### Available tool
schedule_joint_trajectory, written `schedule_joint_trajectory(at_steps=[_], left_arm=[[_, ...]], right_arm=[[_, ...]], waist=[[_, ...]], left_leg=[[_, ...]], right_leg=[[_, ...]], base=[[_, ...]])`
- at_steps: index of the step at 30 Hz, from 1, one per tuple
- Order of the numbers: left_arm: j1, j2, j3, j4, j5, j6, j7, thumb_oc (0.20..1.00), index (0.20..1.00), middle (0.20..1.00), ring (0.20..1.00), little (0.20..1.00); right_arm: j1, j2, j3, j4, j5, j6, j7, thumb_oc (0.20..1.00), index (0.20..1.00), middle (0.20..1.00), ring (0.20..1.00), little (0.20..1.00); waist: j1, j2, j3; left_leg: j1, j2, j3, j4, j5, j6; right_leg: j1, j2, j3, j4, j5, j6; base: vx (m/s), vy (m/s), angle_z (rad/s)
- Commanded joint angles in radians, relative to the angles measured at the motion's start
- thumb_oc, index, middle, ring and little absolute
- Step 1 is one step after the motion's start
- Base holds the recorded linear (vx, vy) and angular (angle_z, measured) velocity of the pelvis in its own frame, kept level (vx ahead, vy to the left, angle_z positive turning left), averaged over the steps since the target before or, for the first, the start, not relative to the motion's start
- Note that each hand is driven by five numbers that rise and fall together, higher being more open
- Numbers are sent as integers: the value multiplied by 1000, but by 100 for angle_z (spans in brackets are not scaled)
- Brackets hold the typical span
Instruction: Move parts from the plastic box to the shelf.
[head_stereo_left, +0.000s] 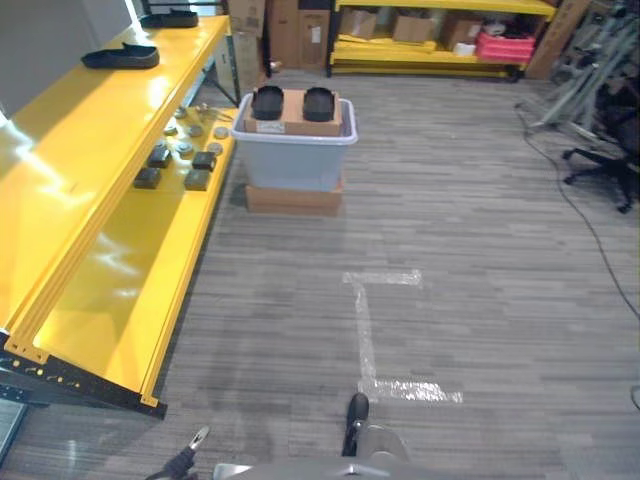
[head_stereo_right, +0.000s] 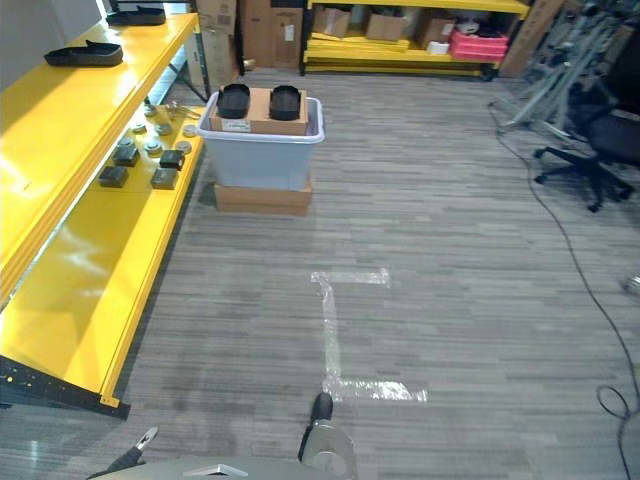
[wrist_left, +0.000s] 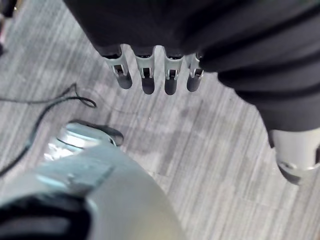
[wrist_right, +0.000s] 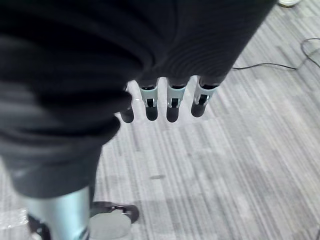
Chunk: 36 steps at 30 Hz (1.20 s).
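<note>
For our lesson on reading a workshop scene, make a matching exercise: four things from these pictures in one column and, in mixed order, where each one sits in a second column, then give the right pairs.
Things:
1. Plastic box
2. Small dark parts
3. Black tray
4. Pink crate

Places:
A. On the far yellow rack at the back
B. On the top level of the near yellow shelf
C. On a flat cardboard box on the floor
D. On the lower level of the near shelf

Pairs: 1-C, 2-D, 3-B, 4-A
</note>
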Motion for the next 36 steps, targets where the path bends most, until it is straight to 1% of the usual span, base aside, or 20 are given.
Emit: schedule_joint_trajectory(at_steps=[1,4,5,6,8,10,12,13,16,17,20,24,26,28,30,31,32,33,34,36], left_arm=[[11,47,29,16,16,-22,38,1000,1000,1000,1000,1000],[20,38,54,17,-25,-25,51,1000,1000,1000,1000,1000],[19,31,69,15,-33,-23,56,1000,1000,1000,1000,1000],[18,30,81,17,-34,-19,46,1000,1000,1000,1000,1000],[17,32,89,19,-19,-22,34,1000,1000,1000,1000,1000],[14,30,98,22,-33,-31,30,1000,1000,1000,1000,1000],[13,29,106,26,-46,-36,32,1000,1000,1000,1000,1000],[13,29,111,28,-53,-33,31,1000,1000,1000,1000,1000],[13,32,125,26,-71,-37,26,1000,1000,1000,1000,1000],[15,32,126,26,-74,-40,26,1000,1000,1000,1000,1000],[16,36,145,32,-59,-46,24,1000,1000,1000,1000,1000],[34,37,131,34,78,-72,58,1000,1000,1000,1000,1000],[33,39,118,34,106,-75,52,1000,1000,1000,1000,1000],[27,40,78,23,143,-85,57,1000,1000,1000,1000,1000],[23,37,53,17,142,-90,63,1000,1000,1000,1000,1000],[-5,41,-4,-5,100,-89,76,1000,1000,1000,1000,1000],[-5,41,-4,-5,99,-89,76,1000,1000,1000,1000,1000],[-19,43,-20,-16,89,-86,82,1000,1000,1000,1000,1000],[-43,46,-29,-28,80,-77,87,1000,1000,1000,1000,1000],[-48,46,-35,-34,75,-72,93,1000,1000,1000,1000,1000]], right_arm=[[-20,-17,46,48,-53,17,5,1000,1000,1000,1000,1000],[-29,-27,67,28,-66,32,-6,1000,1000,1000,1000,1000],[-29,-37,68,13,-53,38,-17,1000,1000,1000,1000,1000],[-29,-45,65,2,-46,40,-25,1000,1000,1000,1000,1000],[-29,-53,57,-3,-50,36,-21,1000,1000,1000,1000,1000],[-34,-51,45,-7,-78,38,-20,1000,1000,1000,1000,1000],[-36,-49,47,-1,-87,34,-27,1000,1000,1000,1000,1000],[-34,-49,51,2,-87,34,-29,1000,1000,1000,1000,1000],[-15,-56,57,7,-84,12,-25,1000,1000,1000,1000,1000],[-8,-58,60,3,-82,6,-26,1000,1000,1000,1000,1000],[-3,-63,75,-14,-74,3,-34,1000,1000,1000,1000,1000],[-43,-46,91,-15,-75,43,-46,1000,1000,1000,1000,1000],[-48,-40,94,-14,-74,41,-41,1000,1000,1000,1000,1000],[-50,-26,96,-22,-61,33,-39,1000,1000,1000,1000,1000],[-55,-20,98,-28,-54,34,-46,1000,1000,1000,1000,1000],[-70,-8,110,-38,-40,25,-47,1000,1000,1000,1000,1000],[-70,-8,110,-38,-40,25,-47,1000,1000,1000,1000,1000],[-72,-5,117,-43,-33,13,-45,1000,1000,1000,1000,1000],[-74,-9,123,-59,-22,-2,-40,1000,1000,1000,1000,1000],[-73,-14,126,-68,-14,-5,-39,1000,1000,1000,1000,1000]], waist=[[12,-59,-51],[18,-56,-58],[27,-54,-45],[37,-52,-30],[45,-48,-16],[62,-38,2],[69,-28,4],[76,-12,1],[94,26,0],[94,25,5],[101,26,10],[141,5,-21],[151,-7,-31],[154,-18,-43],[152,-14,-44],[134,-10,-32],[134,-10,-32],[126,-9,-23],[108,3,-11],[98,-2,-6]], left_leg=[[-46,-48,83,120,-2,33],[-129,27,135,344,149,-23],[-262,69,140,550,219,-44],[-371,84,144,628,235,-43],[-423,93,163,615,232,-37],[-451,67,234,402,225,-22],[-456,39,251,223,262,-27],[-456,26,250,54,309,-36],[-500,45,240,-229,451,-77],[-504,43,243,-246,460,-80],[-527,56,263,-211,457,-75],[-532,20,248,-63,391,-26],[-527,-6,256,-35,356,7],[-479,-78,260,-37,289,82],[-449,-102,255,-51,262,112],[-402,-124,252,-70,225,137],[-401,-124,252,-70,225,137],[-387,-124,246,-76,223,130],[-357,-107,231,-83,235,110],[-335,-111,214,-78,223,100]], right_leg=[[29,-16,13,-144,66,104],[77,22,-16,-162,27,48],[120,45,-35,-187,8,8],[148,55,-45,-201,-7,-11],[177,65,-51,-213,-20,-17],[231,73,-60,-225,-40,-6],[245,77,-52,-225,-38,9],[253,86,-41,-222,-38,21],[297,114,-2,-174,-87,26],[306,108,-4,-152,-108,26],[325,99,-23,-73,-182,18],[379,71,-9,93,-300,18],[395,50,-16,170,-273,36],[335,7,-15,388,-164,100],[282,-14,-8,504,-118,110],[170,-13,-11,509,-101,106],[170,-13,-12,508,-101,105],[138,2,-24,439,-108,99],[68,24,-64,247,-83,70],[33,11,-63,136,-52,74]], base=[[519,-188,3],[268,-185,-5],[271,-239,-1],[289,-195,-1],[215,-41,-1],[355,102,-7],[381,181,-11],[400,203,-12],[632,265,-26],[578,220,-33],[440,204,-33],[524,211,-54],[408,219,-73],[436,336,-8],[309,215,0],[271,125,14],[351,78,23],[214,-101,15],[246,-107,20],[225,-132,14]])
